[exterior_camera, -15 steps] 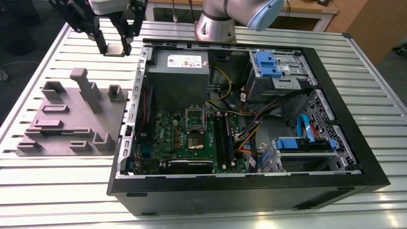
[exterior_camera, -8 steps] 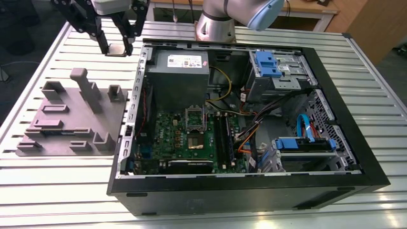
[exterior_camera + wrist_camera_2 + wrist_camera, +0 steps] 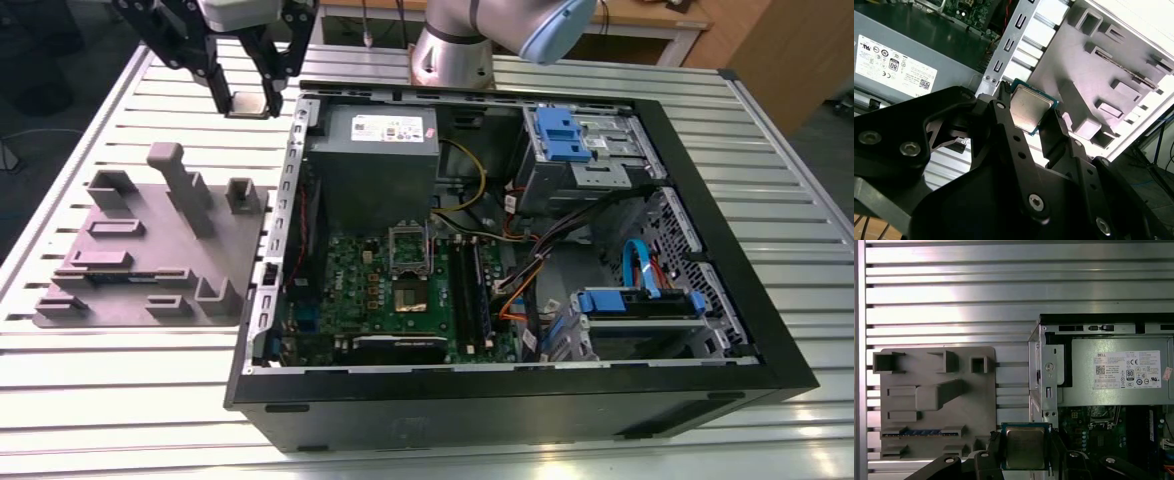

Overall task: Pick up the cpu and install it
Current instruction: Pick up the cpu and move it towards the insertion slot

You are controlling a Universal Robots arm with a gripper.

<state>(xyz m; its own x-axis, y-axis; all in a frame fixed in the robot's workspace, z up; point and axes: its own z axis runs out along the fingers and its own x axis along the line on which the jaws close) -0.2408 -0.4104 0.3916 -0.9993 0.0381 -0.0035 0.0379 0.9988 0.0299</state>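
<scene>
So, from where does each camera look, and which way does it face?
Exterior view: off the arm, looking down on the table, the open computer case and the grey tray; the arm and the end effector show.
First wrist view: on the arm, facing straight down at tray and power supply; black fingers show.
Second wrist view: on the arm, looking slantwise along the fingers.
Shared: both wrist views show the cpu gripped in the end effector.
</scene>
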